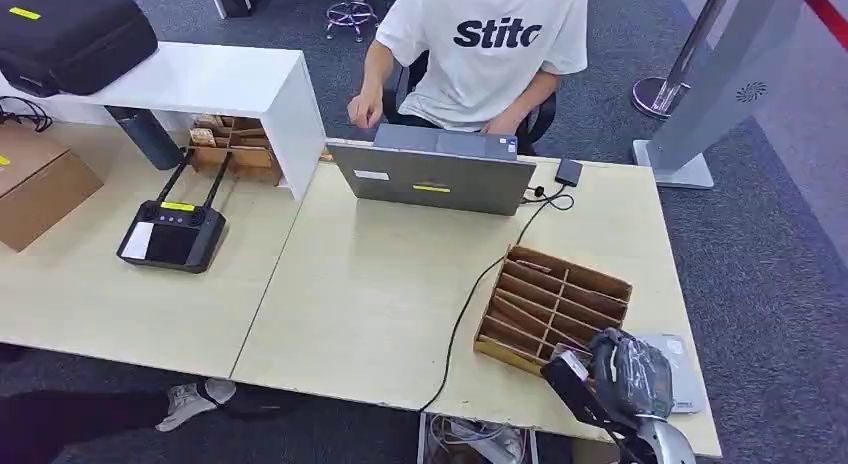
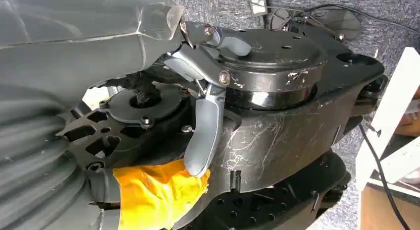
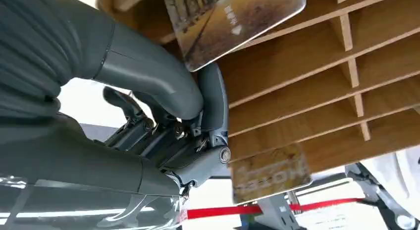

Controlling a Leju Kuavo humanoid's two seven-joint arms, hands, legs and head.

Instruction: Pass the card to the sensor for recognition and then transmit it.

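Fingers (image 3: 210, 98) of the right hand (image 1: 628, 376) sit closest to the robot, at the near right corner of the table (image 1: 360, 324), and the right wrist view shows them curled up against the lower edge of a card (image 3: 233, 22) that stands out of the wooden rack (image 3: 317, 91); the thumb and a finger appear to close on that edge, so the hand seems to be pinching the card, though the contact itself is partly hidden. A second card (image 3: 270, 173) pokes from another slot of the rack, beside the knuckles and untouched. Just right of the hand lies a flat grey pad (image 1: 682, 384), probably the sensor. The left hand (image 2: 205, 106) hangs off the table beside the robot's body, its fingers loosely bent with nothing in them. Judging by this, the task is at its first step: taking a card from the rack. The next move calls for a firm pinch and a straight lift along the slot, so the card does not jam on the dividers, then a short carry to the pad. Farther off, a cable (image 1: 470, 304) crosses the table to a laptop (image 1: 432, 176), behind which a person (image 1: 480, 44) sits, likely the one to receive the card. A black controller (image 1: 172, 234) rests on the left table.
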